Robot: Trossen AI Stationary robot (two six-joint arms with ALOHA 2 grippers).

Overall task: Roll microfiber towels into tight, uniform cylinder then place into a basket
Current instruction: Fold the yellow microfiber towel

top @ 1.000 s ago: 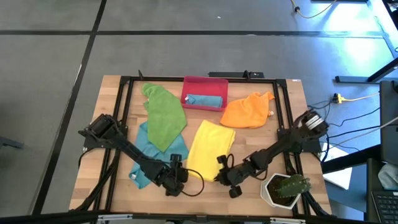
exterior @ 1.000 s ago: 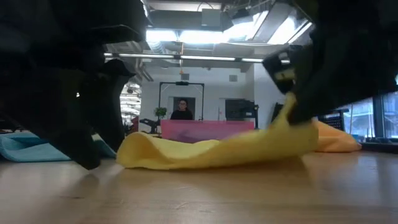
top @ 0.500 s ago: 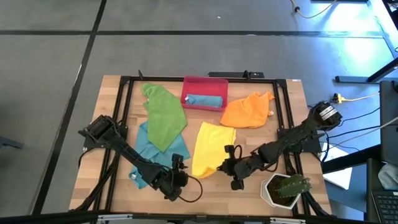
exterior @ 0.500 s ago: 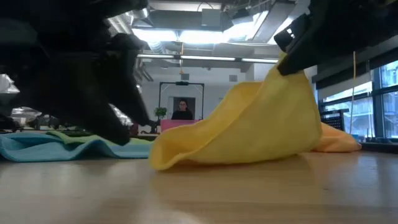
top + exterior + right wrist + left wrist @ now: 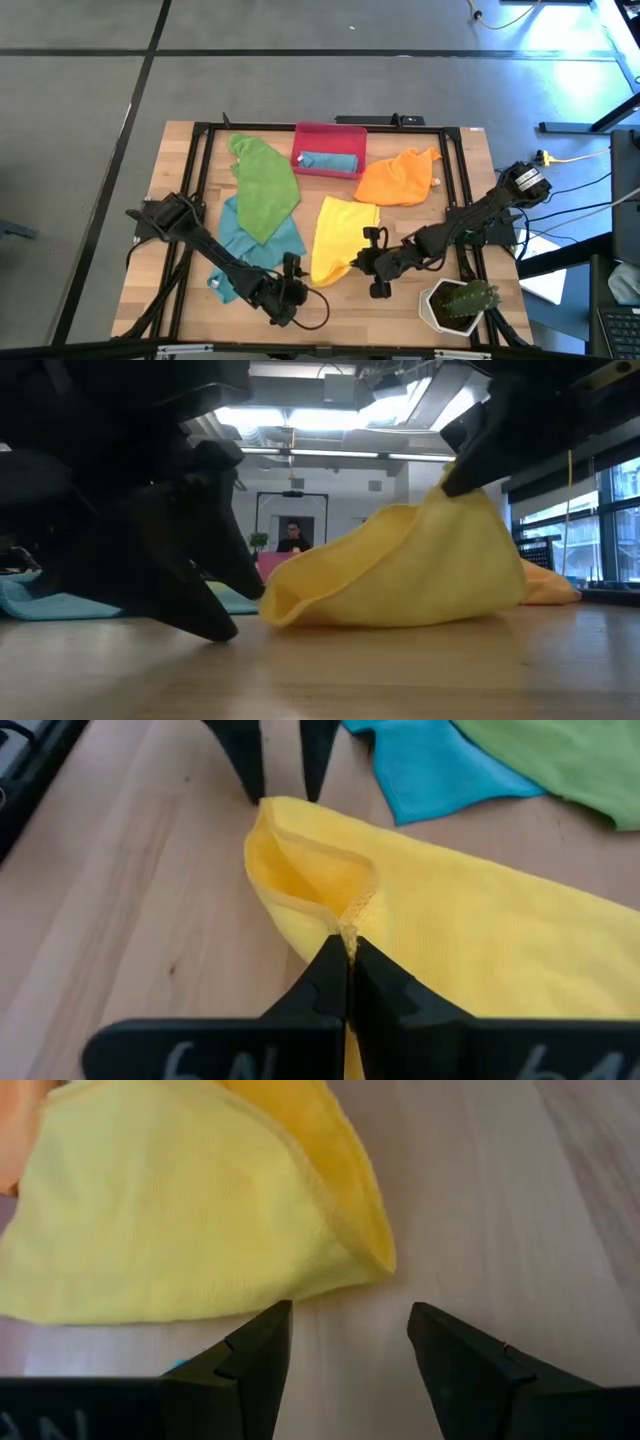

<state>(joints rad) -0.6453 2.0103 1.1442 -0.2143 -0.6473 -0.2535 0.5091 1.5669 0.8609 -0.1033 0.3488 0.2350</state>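
The right gripper [image 5: 347,952] was clamped on the near edge of the yellow towel [image 5: 335,235], lifting it off the table [image 5: 450,180]. The left gripper [image 5: 350,1330] stood with fingers apart just beside the towel's folded corner. The basket [image 5: 329,133] sat at the table's far edge, holding a teal roll [image 5: 328,161].
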